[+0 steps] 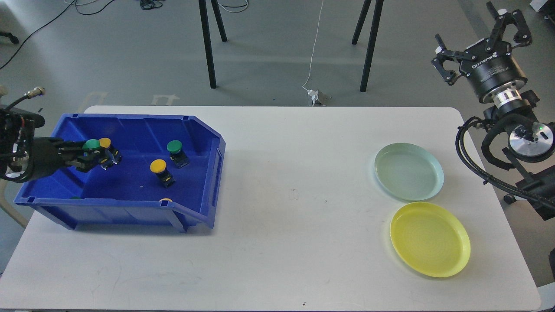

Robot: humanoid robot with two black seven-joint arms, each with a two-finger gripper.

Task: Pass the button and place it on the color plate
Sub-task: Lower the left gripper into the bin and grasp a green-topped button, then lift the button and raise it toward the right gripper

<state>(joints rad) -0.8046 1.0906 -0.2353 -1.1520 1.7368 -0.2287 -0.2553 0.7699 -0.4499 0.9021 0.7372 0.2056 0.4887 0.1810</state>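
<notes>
Left tool [89, 158] fingers close around green button [91, 144] in bin [130, 212].

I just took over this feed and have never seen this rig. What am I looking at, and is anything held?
One picture, taken from the robot's head, looking down at a white table. The left end effector reaches into a blue bin and sits at a green button; whether it grips is unclear. More green and yellow buttons lie in the bin. The right end effector waits open and empty, above the table's right edge. A green plate and a yellow plate are bare.
</notes>
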